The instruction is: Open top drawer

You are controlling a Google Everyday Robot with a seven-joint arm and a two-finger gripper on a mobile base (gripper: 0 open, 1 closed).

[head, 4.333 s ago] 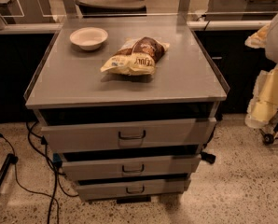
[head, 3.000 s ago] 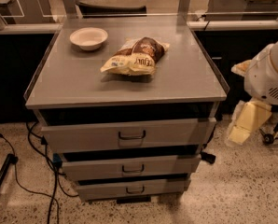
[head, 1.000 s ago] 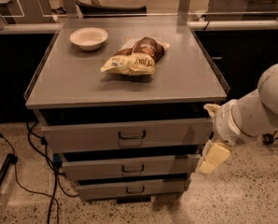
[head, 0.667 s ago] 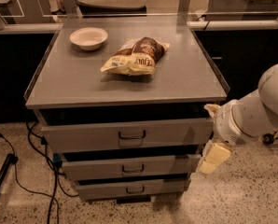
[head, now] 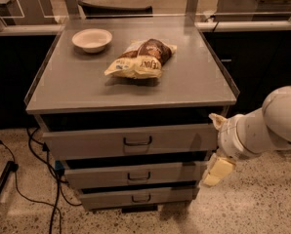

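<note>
The top drawer (head: 87,141) is the widest grey front of three, just under the cabinet top, with a dark wire loop handle (head: 137,141) at its centre. It stands slightly out from the frame, a dark gap above it. My gripper (head: 215,171) hangs off the white arm at the right, by the drawer's right end and a little below it, well right of the handle. Nothing is in it.
Two narrower drawer fronts (head: 101,176) (head: 106,198) sit below. On the cabinet top (head: 62,77) lie a white bowl (head: 92,39) and a chip bag (head: 141,59). Black cables (head: 38,155) trail on the speckled floor at the left. Dark counters stand behind.
My arm has swung in from the far right and down to the cabinet's right side, then moved further down. The drawers, bowl and bag have not moved.
</note>
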